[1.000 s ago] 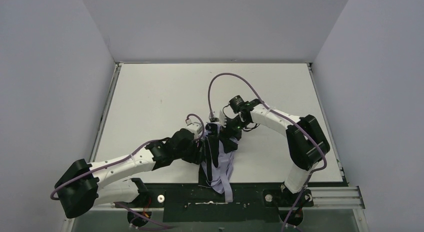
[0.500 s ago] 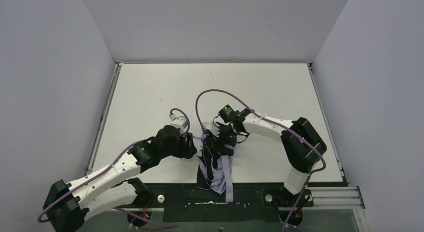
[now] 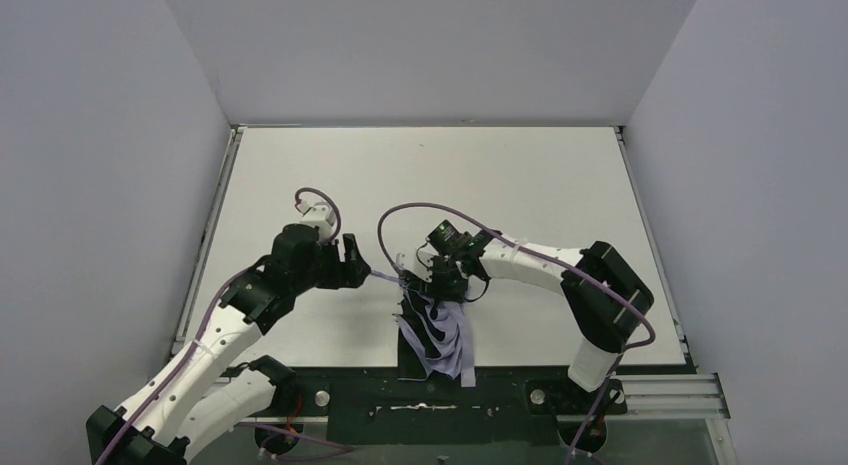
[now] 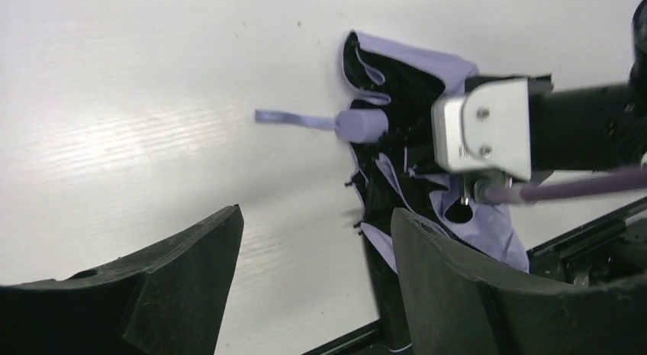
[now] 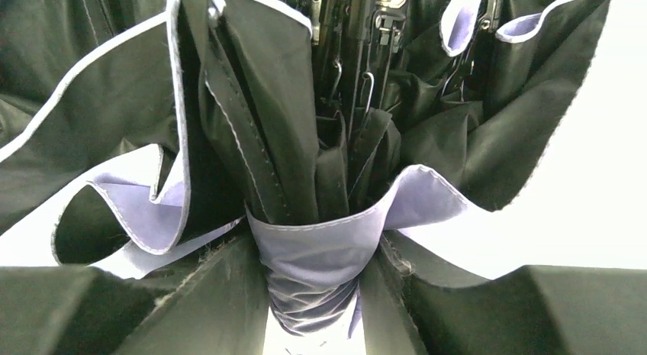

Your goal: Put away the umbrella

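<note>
The umbrella [image 3: 432, 335] lies partly folded near the table's front edge, lavender outside and black inside, ribs loose. Its small lavender handle [image 4: 361, 124] points left, and the wrist loop [image 4: 294, 118] lies flat on the table. My right gripper [image 3: 438, 283] sits over the umbrella's top end. In the right wrist view its fingers [image 5: 194, 309] press from both sides on the gathered lavender fabric [image 5: 317, 271], so the right gripper [image 5: 317, 317] is shut on it. My left gripper [image 4: 317, 240] stands open and empty, left of the handle and apart from it, as the top view also shows the left gripper [image 3: 358, 270].
The umbrella's lower fabric hangs over the black front rail [image 3: 520, 390]. A purple cable [image 3: 400, 211] loops above the right wrist. Grey walls close in the white table [image 3: 300, 175] on the left, right and far sides.
My left gripper let go, opened wider and drew back to the left. The right gripper moved down over the umbrella's top and closed on the fabric. The umbrella's canopy has spread a little.
</note>
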Controlling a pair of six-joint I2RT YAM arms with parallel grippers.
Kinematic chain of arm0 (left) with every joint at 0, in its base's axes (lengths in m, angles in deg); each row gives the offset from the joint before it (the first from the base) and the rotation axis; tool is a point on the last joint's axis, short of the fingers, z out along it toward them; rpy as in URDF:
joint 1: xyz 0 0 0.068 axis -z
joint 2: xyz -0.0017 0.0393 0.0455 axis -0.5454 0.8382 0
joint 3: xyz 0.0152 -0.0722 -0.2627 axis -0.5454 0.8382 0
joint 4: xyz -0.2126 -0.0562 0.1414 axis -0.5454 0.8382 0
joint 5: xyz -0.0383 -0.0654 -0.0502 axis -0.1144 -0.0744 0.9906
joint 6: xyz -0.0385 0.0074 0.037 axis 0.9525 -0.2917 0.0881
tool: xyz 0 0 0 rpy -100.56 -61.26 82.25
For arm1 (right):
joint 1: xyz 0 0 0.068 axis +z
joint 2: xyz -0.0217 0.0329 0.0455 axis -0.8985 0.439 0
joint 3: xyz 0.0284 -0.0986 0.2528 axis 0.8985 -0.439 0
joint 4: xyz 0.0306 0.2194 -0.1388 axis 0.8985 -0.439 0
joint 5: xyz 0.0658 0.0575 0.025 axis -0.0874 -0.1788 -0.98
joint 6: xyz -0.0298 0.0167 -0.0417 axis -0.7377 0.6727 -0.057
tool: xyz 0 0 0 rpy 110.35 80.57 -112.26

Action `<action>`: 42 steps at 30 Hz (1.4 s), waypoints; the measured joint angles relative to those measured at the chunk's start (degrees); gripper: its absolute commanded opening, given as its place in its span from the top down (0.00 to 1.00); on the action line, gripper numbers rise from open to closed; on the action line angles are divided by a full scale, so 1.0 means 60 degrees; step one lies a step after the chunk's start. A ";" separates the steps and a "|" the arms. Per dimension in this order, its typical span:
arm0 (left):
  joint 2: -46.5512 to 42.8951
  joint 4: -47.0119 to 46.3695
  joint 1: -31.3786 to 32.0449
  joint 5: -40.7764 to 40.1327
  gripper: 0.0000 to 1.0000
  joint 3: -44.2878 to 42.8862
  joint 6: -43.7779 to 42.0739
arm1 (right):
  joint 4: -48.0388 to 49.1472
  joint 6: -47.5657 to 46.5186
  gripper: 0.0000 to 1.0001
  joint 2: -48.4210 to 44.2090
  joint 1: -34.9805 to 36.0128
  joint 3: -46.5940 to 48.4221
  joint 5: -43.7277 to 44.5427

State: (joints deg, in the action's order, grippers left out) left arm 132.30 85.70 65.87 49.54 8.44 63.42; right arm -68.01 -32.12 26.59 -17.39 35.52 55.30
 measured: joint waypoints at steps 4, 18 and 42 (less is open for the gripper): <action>0.0135 0.0091 -0.0714 0.0157 0.30 -0.0718 -0.0481 | 0.0943 -0.0481 0.77 -0.0503 0.0299 -0.0732 0.0423; 0.3220 0.0663 -0.1410 0.2208 0.12 -0.2728 -0.2907 | 0.5727 -0.2725 0.83 -0.2211 0.1045 -0.4011 0.1821; 0.7238 -0.0193 -0.0168 0.5136 0.06 -0.3432 -0.5490 | 0.8040 -0.3184 0.83 -0.2535 0.1588 -0.5362 0.3402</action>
State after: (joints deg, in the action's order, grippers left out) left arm 175.72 84.54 64.86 80.35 -12.15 30.48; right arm -19.77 -51.22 11.37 -7.86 3.35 75.72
